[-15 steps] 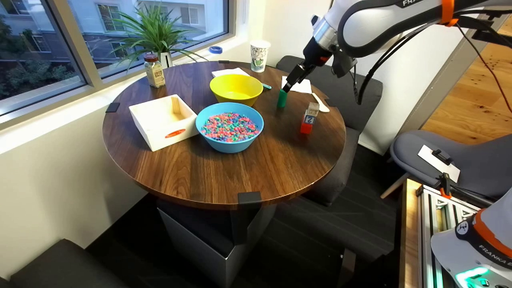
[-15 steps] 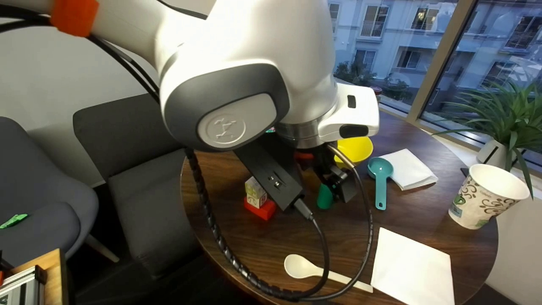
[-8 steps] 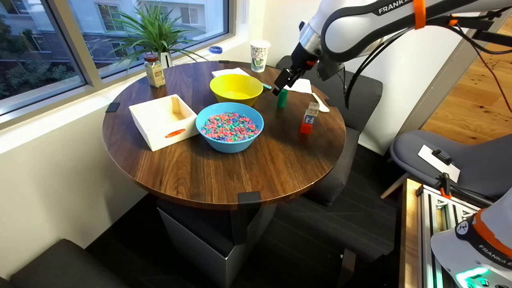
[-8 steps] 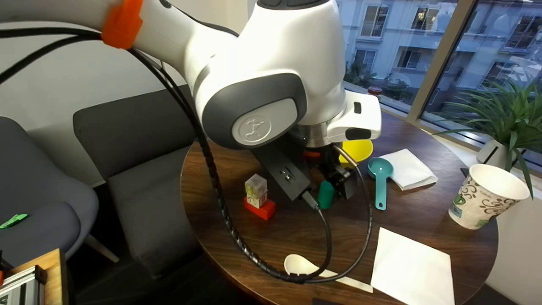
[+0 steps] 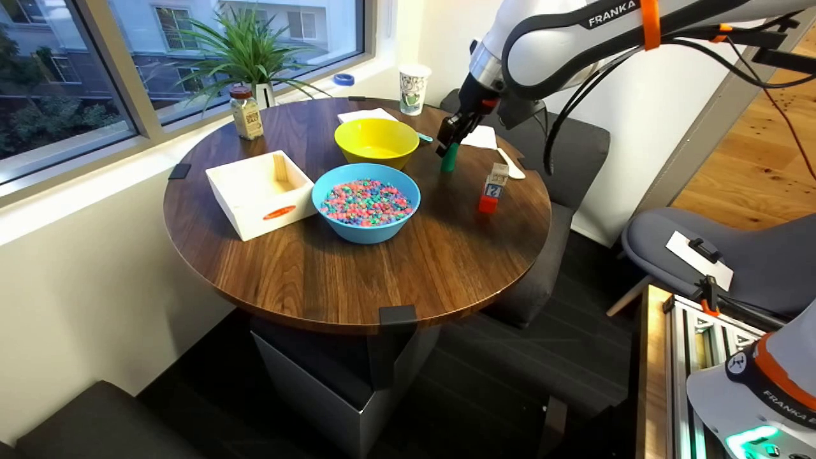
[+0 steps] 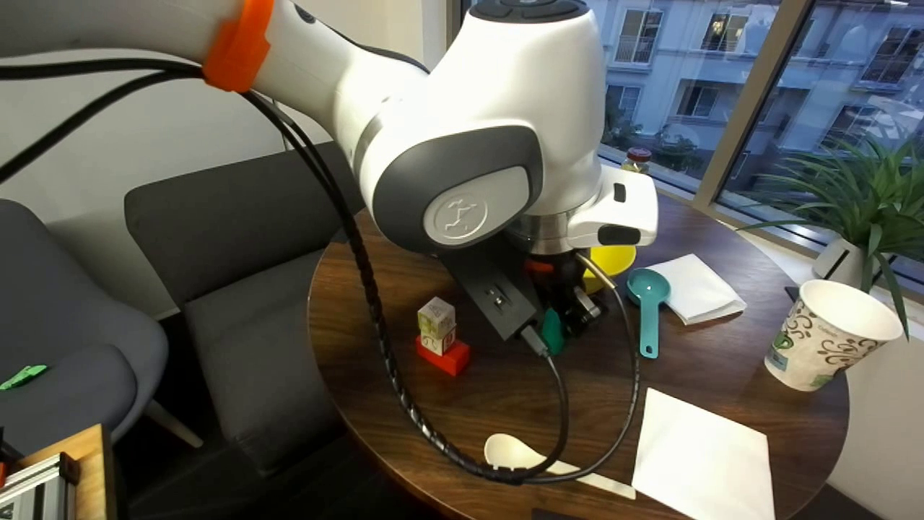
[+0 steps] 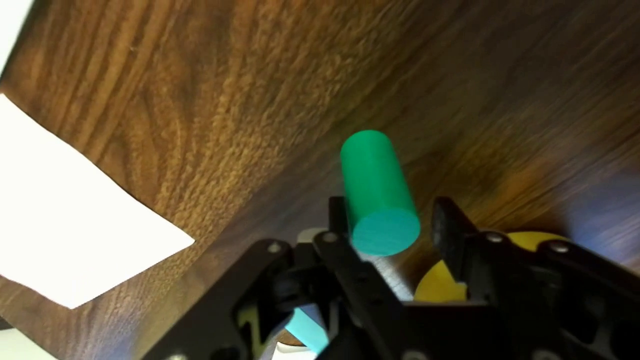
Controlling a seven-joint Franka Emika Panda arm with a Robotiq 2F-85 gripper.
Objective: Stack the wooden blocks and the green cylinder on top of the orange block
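Note:
The green cylinder [image 7: 377, 180] stands on the table between the fingers of my gripper [image 7: 390, 202], leaning slightly in an exterior view. In the wrist view the left fingertip [image 7: 337, 212] lies against its side, while a gap separates it from the right fingertip [image 7: 447, 220]. The jaws are partly spread and not clamped on it. Away from the gripper, the orange block [image 5: 488, 204] sits on the table, carrying two wooden blocks, a lower one [image 5: 493, 189] and an upper one [image 5: 499, 171]. The same stack, with the orange block [image 6: 455, 358] at its base, appears beside the arm in an exterior view.
A yellow bowl [image 5: 357, 148] is near the gripper. Farther off are a blue bowl [image 5: 363, 234] of beads and a pale box [image 5: 233, 207]. A teal scoop [image 6: 649, 318], paper napkin [image 6: 704, 455], white spoon [image 6: 509, 453] and paper cup [image 6: 830, 339] lie around the cylinder.
The gripper has shifted over the green cylinder and its fingers have drawn closer around it. The cylinder now leans a little. The block stack has stayed put.

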